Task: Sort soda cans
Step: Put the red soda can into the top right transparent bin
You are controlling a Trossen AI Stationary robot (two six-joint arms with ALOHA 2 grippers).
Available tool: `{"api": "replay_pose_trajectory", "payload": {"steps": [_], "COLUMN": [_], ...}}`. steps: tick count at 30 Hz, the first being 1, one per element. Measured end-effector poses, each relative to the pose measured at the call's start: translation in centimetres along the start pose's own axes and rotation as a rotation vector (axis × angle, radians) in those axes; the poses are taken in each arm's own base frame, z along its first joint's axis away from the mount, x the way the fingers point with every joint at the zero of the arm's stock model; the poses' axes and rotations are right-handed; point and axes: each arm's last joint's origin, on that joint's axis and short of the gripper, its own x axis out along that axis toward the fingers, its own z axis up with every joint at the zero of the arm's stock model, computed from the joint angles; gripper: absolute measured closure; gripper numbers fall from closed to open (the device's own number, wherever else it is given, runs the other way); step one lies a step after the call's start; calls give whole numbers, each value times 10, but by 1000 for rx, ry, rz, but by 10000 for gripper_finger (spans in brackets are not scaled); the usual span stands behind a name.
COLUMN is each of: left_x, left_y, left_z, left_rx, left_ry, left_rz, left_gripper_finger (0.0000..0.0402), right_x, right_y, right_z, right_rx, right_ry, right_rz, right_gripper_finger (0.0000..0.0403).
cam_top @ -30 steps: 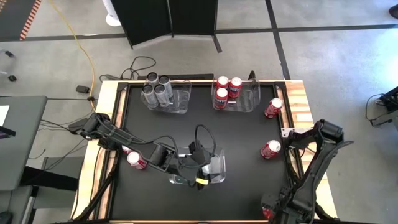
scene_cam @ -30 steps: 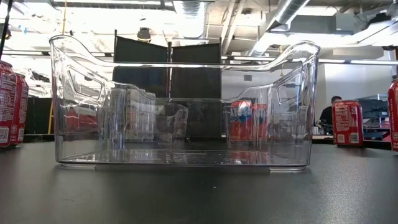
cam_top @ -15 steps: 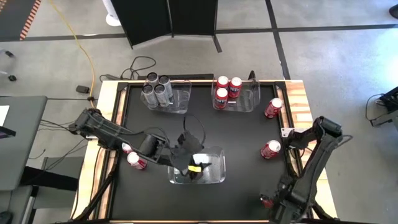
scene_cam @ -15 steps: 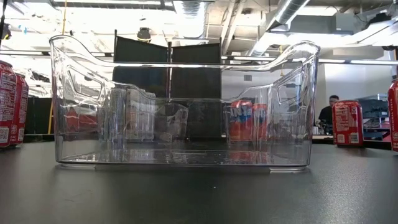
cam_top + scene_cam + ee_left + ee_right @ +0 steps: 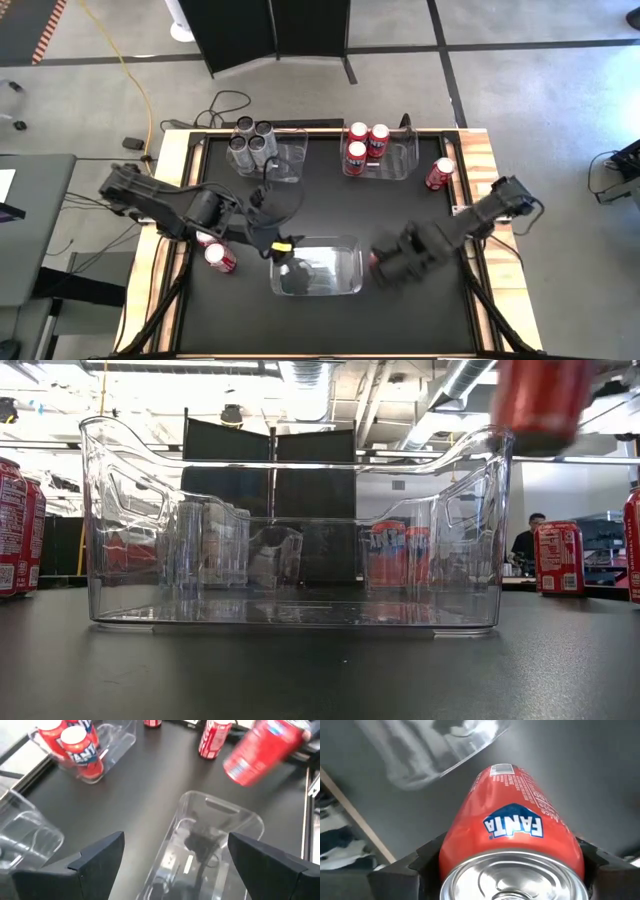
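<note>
Blurred red can [image 5: 541, 400] in right gripper [image 5: 512, 870]

The high view looks straight down from well above the table [image 5: 400, 210], taking in all four of its edges and the floor around it. The low view sits at table-top level, close against the near wall of the clear bin [image 5: 290, 530] by the front edge, facing level across the table toward the back edge and the room beyond. That same bin shows from above in the high view and in the left wrist view, which looks down and forward between two dark fingers [image 5: 95, 857]. The right wrist view looks down the side of a red can [image 5: 512, 832], very close, with table surface beyond.
</note>
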Motion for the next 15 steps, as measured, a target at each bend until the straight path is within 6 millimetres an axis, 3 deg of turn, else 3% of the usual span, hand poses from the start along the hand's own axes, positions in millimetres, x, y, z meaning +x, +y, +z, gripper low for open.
{"api": "replay_pose_trajectory", "payload": {"steps": [9, 15], "left_x": [-6, -8], "left_y": [4, 7], "left_z": [-14, -18], "left_rx": [-2, -24], "left_ry": [95, 107], "left_rz": [64, 121], "left_gripper_finger": [50, 50], "right_x": [9, 14], "right_y": [-60, -122], "right_z": [69, 112], "right_rx": [4, 176], "right_ry": [24, 10], "right_rz": [-72, -136], "right_gripper_finger": [102, 102]}}
